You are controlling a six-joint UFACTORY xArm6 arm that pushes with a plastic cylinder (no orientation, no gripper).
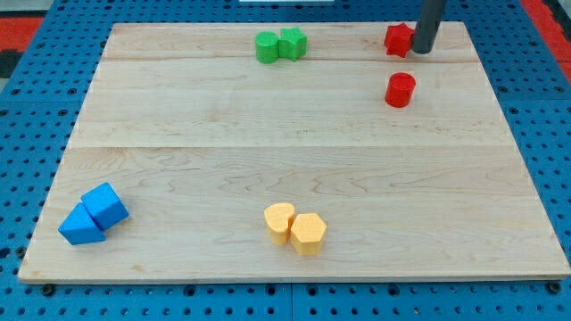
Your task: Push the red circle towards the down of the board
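Note:
The red circle (400, 90) is a short red cylinder on the wooden board (294, 152), in the view's upper right. My tip (421, 51) is the lower end of the dark rod, just above and to the right of the red circle, with a small gap between them. The tip touches the right side of a red star-like block (397, 39) near the board's top edge.
Two green blocks (279, 45) sit together at the view's top centre. Two yellow blocks (295, 227) sit together at the bottom centre. Two blue blocks (94, 214) sit together at the bottom left. A blue perforated surface surrounds the board.

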